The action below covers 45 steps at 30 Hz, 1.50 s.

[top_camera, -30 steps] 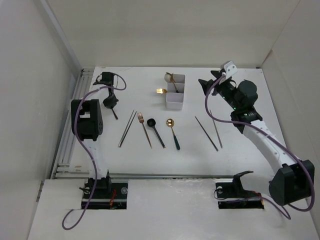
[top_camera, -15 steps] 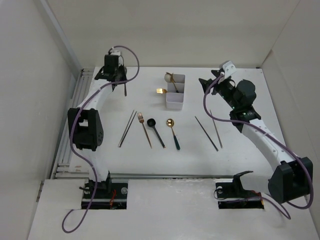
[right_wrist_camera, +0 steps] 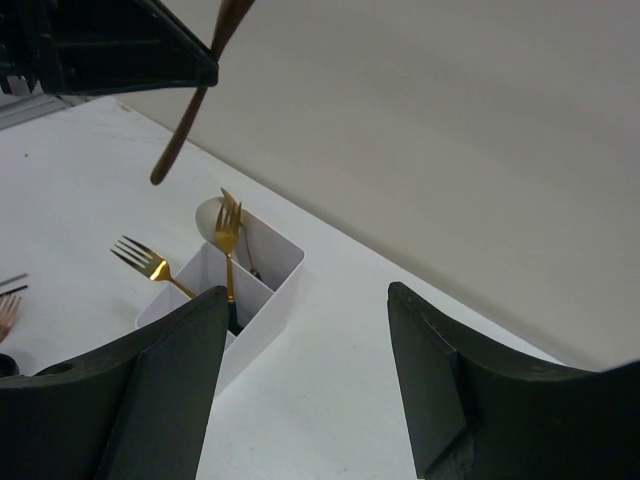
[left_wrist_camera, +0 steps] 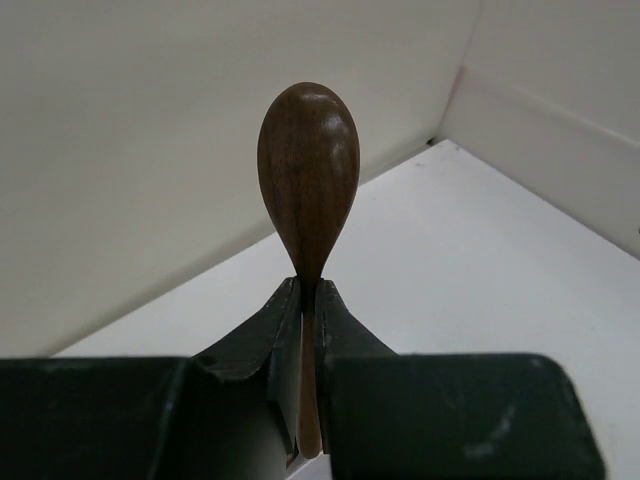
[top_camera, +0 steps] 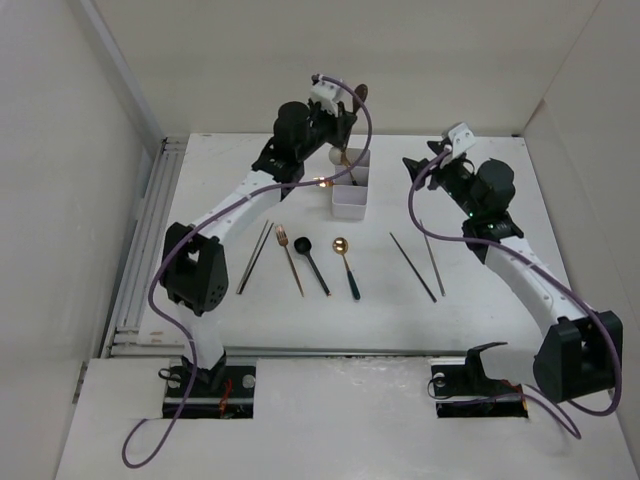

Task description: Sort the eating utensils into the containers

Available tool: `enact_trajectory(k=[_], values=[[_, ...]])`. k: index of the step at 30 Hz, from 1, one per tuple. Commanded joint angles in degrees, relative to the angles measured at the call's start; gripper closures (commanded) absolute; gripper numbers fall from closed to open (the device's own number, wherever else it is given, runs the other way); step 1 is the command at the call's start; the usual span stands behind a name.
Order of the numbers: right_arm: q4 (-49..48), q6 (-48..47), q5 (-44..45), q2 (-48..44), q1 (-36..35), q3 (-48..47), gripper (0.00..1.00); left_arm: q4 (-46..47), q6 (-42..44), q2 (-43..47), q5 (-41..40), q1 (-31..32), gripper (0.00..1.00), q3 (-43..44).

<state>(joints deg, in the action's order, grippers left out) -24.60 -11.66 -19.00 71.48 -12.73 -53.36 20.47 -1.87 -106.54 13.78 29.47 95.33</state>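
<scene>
Within a second the left arm has swung from the far left of the table to over the white box (top_camera: 350,205). The left gripper (left_wrist_camera: 308,300) is clamped on the wooden spoon (left_wrist_camera: 308,170), bowl up, so a drop looks close. The right gripper (right_wrist_camera: 305,300) hangs beside the box, fingers apart, empty. A copper fork (top_camera: 290,258), black spoon (top_camera: 310,258), gold spoon (top_camera: 346,262) and chopsticks (top_camera: 254,256) lie unsorted on the table.
</scene>
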Motion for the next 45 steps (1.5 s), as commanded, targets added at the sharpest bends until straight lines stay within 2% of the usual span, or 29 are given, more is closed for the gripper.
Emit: enact_trajectory(k=[1,4,8,13,14,25,31,35,37,41,42,44,45], values=[[-3.44,-0.56,-2.61,-2.93,1.56,-0.34,0.30,10.11,0.90,-1.29,3.53,0.93,1.00,0.91],[-3.44,-0.56,-3.14,-2.93,2.71,-0.86,0.30,14.33,1.43,-2.70,3.53,2.60,1.00,-0.06],[-3.44,-0.56,-3.14,-2.40,3.23,-2.00,0.30,19.15,1.51,-8.93,2.49,3.13,1.00,1.70],[-2.91,-1.08,-4.90,-0.65,3.76,-4.29,0.30,40.12,5.11,-12.19,-0.95,3.13,1.00,-5.67],[-2.30,-1.08,-4.90,-0.64,3.77,-5.08,0.30,41.39,5.12,-12.20,-1.64,3.13,1.00,-6.38],[2.63,-1.61,-8.15,2.70,7.37,-12.64,0.30,47.64,5.99,-20.80,-5.78,3.13,1.00,-2.08],[5.00,-1.61,-8.68,3.31,7.37,-13.78,0.30,45.72,5.39,-22.83,-8.85,3.13,1.00,-2.08],[5.00,-1.61,-9.21,3.83,7.37,-14.92,0.30,45.10,5.38,-23.36,-8.16,2.61,0.98,-3.21],[5.00,-1.61,-9.21,3.84,7.37,-15.54,0.30,45.10,4.86,-23.36,-6.75,2.08,0.95,-3.22],[5.53,-1.61,-9.21,4.37,7.37,-16.06,0.29,48.50,4.86,-21.43,-3.16,2.08,0.64,-6.11],[5.53,-1.61,-9.21,4.37,7.37,-16.07,0.27,49.92,4.86,-20.82,-1.75,2.08,0.49,-8.30],[6.14,-1.61,-9.21,4.37,7.37,-16.07,0.27,52.29,5.38,-18.88,1.85,2.08,0.37,-10.33],[6.75,-1.61,-9.21,4.37,7.37,-16.77,0.26,53.70,5.38,-18.27,2.73,2.08,0.34,-11.03]])
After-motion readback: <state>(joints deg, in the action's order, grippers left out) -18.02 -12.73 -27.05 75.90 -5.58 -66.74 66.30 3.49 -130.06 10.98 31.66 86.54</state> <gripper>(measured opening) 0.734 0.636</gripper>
